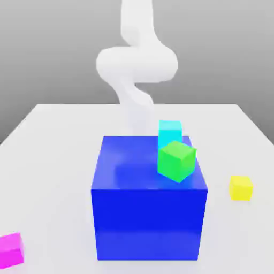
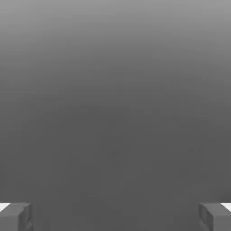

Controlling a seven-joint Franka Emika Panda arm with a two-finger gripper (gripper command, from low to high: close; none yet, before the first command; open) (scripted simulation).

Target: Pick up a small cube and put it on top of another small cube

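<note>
Currently the gripper (image 2: 115, 216) holds nothing, its fingers (image 2: 16, 216) spread wide. The small plain magenta cube (image 1: 10, 250) rests on the white table (image 1: 53, 139), near the exterior view's lower left, well apart from the small cyan cube (image 1: 170, 129) on top of the large blue cube (image 1: 147, 206).

Cubes, total: five.

- Big dark blue cube (image 1: 149, 206): one.
- Small cubes: four, one of each colour.
  - magenta cube (image 1: 11, 250): one.
  - cyan cube (image 1: 170, 130): one.
  - green cube (image 1: 177, 160): one.
  - yellow cube (image 1: 241, 188): one.

Desk (image 1: 59, 160): one, white.

Robot arm (image 1: 136, 64): one, white.

Claw (image 2: 115, 216): one, with two grey fingers (image 2: 16, 216), set wide apart in the hand view; between them there is plain grey, count of things there nil. No cube can be placed relative to the claw.
</note>
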